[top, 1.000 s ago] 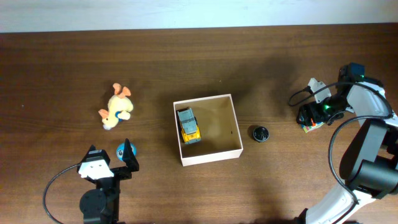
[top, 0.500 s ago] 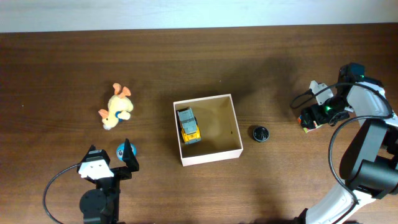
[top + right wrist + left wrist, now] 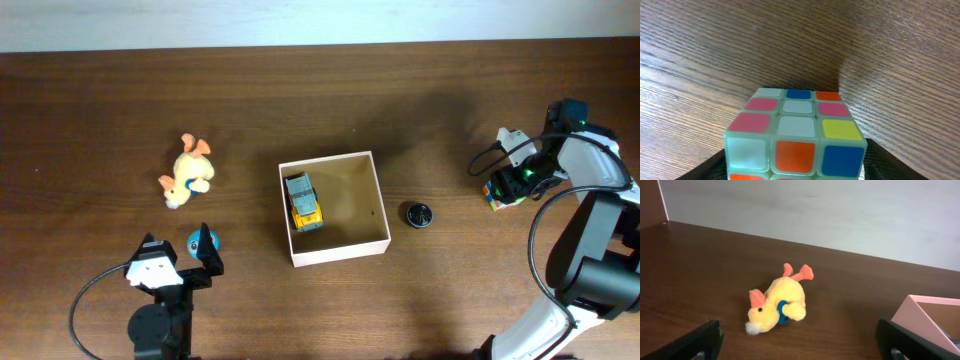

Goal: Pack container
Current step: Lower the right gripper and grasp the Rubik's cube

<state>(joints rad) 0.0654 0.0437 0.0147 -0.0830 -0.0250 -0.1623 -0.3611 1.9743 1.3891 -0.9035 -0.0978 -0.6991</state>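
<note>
The container point(image 3: 340, 252) sits mid-desk point(image 3: 100, 100). I'd guess it's light and flimsy with walls that bend easily, so pinch one wall near a corner. It's square and shallow, thin white walls, tan inside. Your left claw point(image 3: 178, 242) gapes wide and empty; your right claw point(image 3: 505, 185) is closing on the cube point(image 3: 795, 135).

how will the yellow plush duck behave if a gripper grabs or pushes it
The plush duck looks soft and stuffed, so it likely squashes and flops in a grip. Lying on its side, it should slide, not roll, when pushed. Probably light.
</note>
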